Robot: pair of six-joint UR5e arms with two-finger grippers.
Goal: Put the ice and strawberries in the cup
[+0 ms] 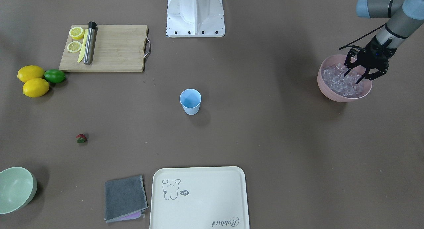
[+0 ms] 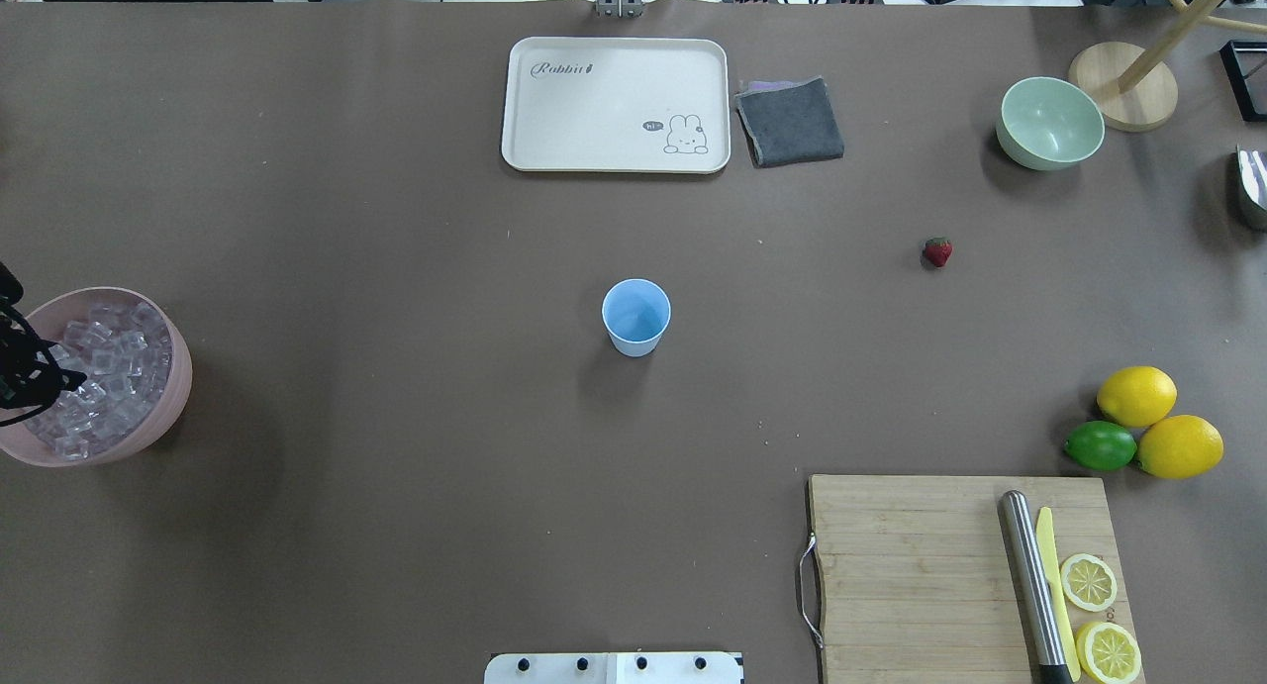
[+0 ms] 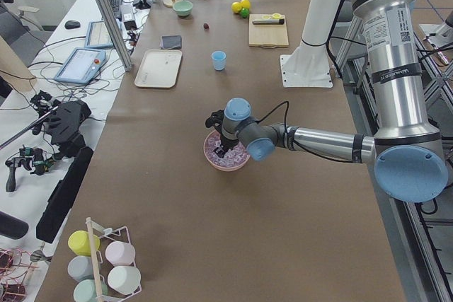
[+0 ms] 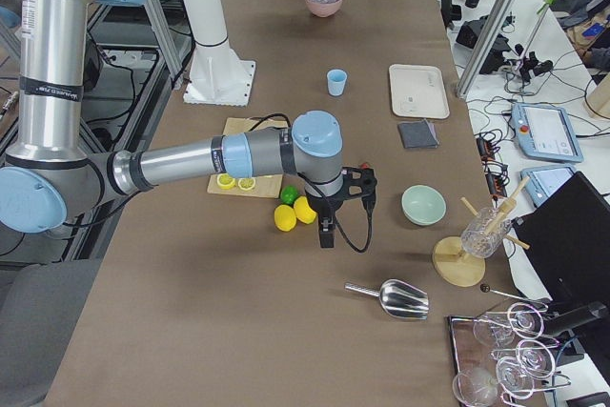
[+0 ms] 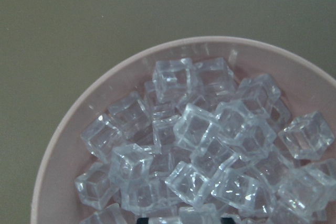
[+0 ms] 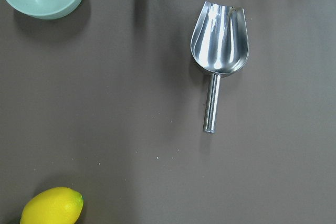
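Note:
The light-blue cup (image 1: 190, 101) stands upright and empty mid-table, also in the overhead view (image 2: 635, 316). The red strawberry (image 1: 81, 138) (image 2: 936, 251) lies alone on the table, far from the cup. The ice (image 1: 336, 83) is a heap of clear cubes in a pink bowl (image 1: 329, 93) at the table's end on my left; the left wrist view shows the cubes (image 5: 210, 145) close up. My left gripper (image 1: 351, 78) is partly closed, fingertips down among the top cubes, most likely holding ice. My right gripper (image 4: 327, 226) hangs beside the lemons; it is open.
A cutting board (image 2: 911, 565) carries lemon halves, a yellow knife and a steel muddler. Two lemons (image 2: 1136, 395) and a lime (image 2: 1100, 445) lie nearby. A cream tray (image 2: 614, 105), grey cloth (image 2: 790, 122) and green bowl (image 2: 1049, 122) line the far edge. A steel scoop (image 6: 219, 51) lies past the lemons.

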